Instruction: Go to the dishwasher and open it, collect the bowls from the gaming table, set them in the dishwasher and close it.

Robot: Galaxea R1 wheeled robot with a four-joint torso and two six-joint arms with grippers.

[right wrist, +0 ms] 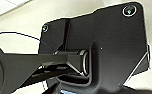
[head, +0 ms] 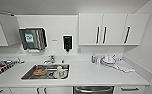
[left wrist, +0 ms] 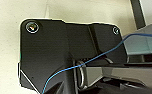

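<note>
dishwasher (head: 94,89) under counter (head: 92,75), labels unreadable

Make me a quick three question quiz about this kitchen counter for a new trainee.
1. True or false: the dishwasher door is shut.
2. What sits on the counter right of the sink? A) a kettle B) a bottle and stacked dishes C) a toaster
3. Fill in: the black dispenser hangs on the wall between the towel dispenser and the ___.

Key: 1 true, the steel front and handle sit flush below the counter edge. 2 B, the bottle beside the dishes. 3 cupboards.
</note>
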